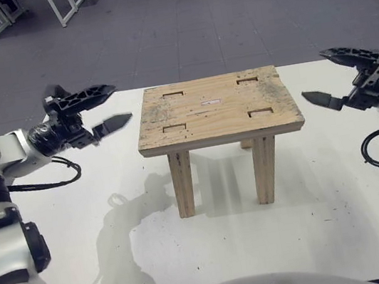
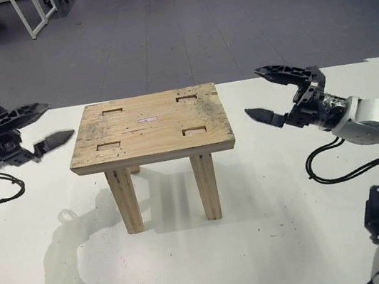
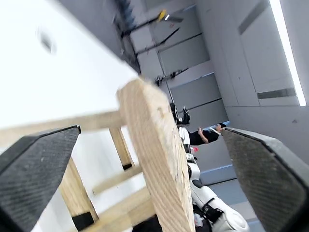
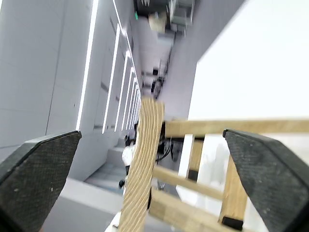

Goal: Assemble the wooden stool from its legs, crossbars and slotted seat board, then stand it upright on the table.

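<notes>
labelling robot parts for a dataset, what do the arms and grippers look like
The left gripper and right gripper are black, each with two long pointed fingers and dark, finely textured pads. The arms are silver-grey with black wrists; a black cable loops under each.

The pale, four-legged wooden stool (image 1: 182,183) is bare, unvarnished timber. Its slotted seat board (image 1: 215,98) looks rough and grey-smudged, with layered grain along the edge. The white worktop (image 1: 346,218) is smooth and matt, with dark scuffs toward its front edge. The left gripper (image 1: 120,102) and right gripper (image 1: 312,76) are matt black plastic, and their finger pads (image 3: 34,164) are finely grained.
</notes>
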You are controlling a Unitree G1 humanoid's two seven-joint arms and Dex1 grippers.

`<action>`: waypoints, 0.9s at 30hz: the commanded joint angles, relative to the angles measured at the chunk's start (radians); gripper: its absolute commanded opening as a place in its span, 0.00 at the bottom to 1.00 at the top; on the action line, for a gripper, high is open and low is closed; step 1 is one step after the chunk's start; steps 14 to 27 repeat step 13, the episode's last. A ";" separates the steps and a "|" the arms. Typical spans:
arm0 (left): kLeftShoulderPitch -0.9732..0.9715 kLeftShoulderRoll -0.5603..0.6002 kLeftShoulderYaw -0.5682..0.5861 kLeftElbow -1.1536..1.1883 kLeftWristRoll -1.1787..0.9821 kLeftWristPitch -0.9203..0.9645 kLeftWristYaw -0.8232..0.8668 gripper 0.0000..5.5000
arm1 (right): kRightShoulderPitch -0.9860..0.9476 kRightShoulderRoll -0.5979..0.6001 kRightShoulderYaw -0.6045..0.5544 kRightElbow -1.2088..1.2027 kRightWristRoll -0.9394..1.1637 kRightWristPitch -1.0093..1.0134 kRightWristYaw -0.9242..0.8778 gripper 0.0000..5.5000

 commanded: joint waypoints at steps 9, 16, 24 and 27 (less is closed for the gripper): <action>0.399 -0.660 -0.045 -0.273 0.720 -1.140 0.790 1.00 | 0.474 0.509 0.319 -0.529 -1.243 -1.204 -0.504 0.99; 0.496 -0.716 -0.149 -0.360 0.887 -1.253 0.823 1.00 | 0.579 0.585 0.365 -0.614 -1.394 -1.251 -0.544 0.99; 0.496 -0.716 -0.149 -0.360 0.887 -1.253 0.823 1.00 | 0.579 0.585 0.365 -0.614 -1.394 -1.251 -0.544 0.99; 0.496 -0.716 -0.149 -0.360 0.887 -1.253 0.823 1.00 | 0.579 0.585 0.365 -0.614 -1.394 -1.251 -0.544 0.99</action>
